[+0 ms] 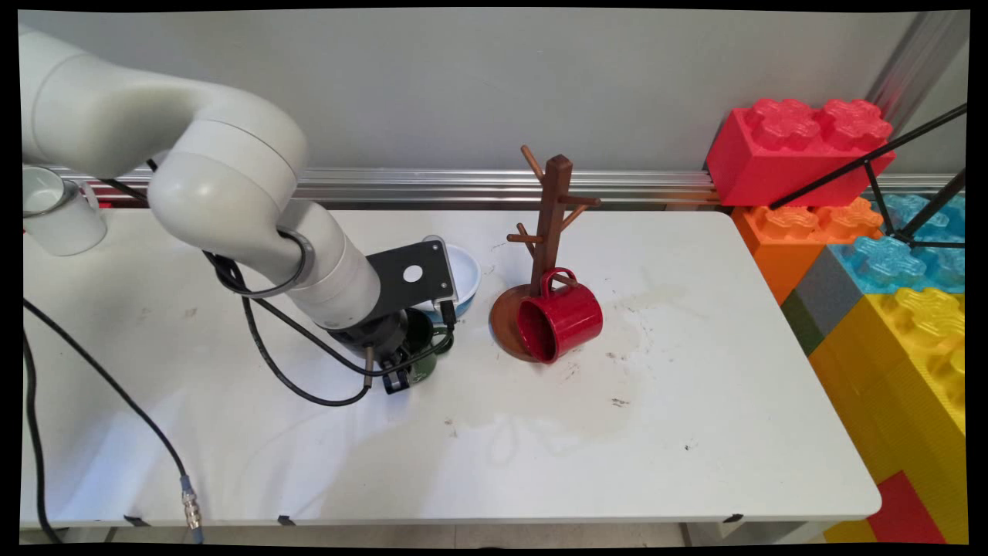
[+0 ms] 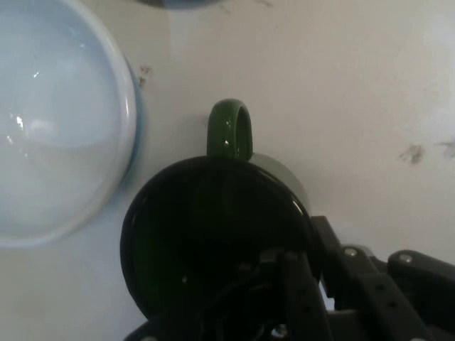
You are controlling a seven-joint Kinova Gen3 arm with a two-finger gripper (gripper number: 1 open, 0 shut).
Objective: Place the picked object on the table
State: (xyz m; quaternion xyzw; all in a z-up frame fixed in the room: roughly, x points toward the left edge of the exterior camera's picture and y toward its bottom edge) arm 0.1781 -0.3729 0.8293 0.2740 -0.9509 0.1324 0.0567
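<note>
A dark green mug (image 1: 425, 340) stands upright on the white table (image 1: 695, 432), just in front of a white bowl with a blue outside (image 1: 468, 272). My gripper (image 1: 397, 376) reaches down onto the mug's near side. In the hand view, the green mug (image 2: 213, 234) fills the middle, its handle pointing up in the picture. One finger (image 2: 297, 284) is inside the mug and the other lies outside its wall, so my gripper (image 2: 316, 266) is shut on the rim. The bowl (image 2: 57, 128) sits close to the mug's left in this view.
A brown wooden mug tree (image 1: 552, 224) stands right of the bowl, with a red mug (image 1: 559, 320) hanging by its handle from a lower peg. A white mug (image 1: 54, 212) is at the far left. Large coloured toy bricks (image 1: 795, 150) are stacked past the table's right edge.
</note>
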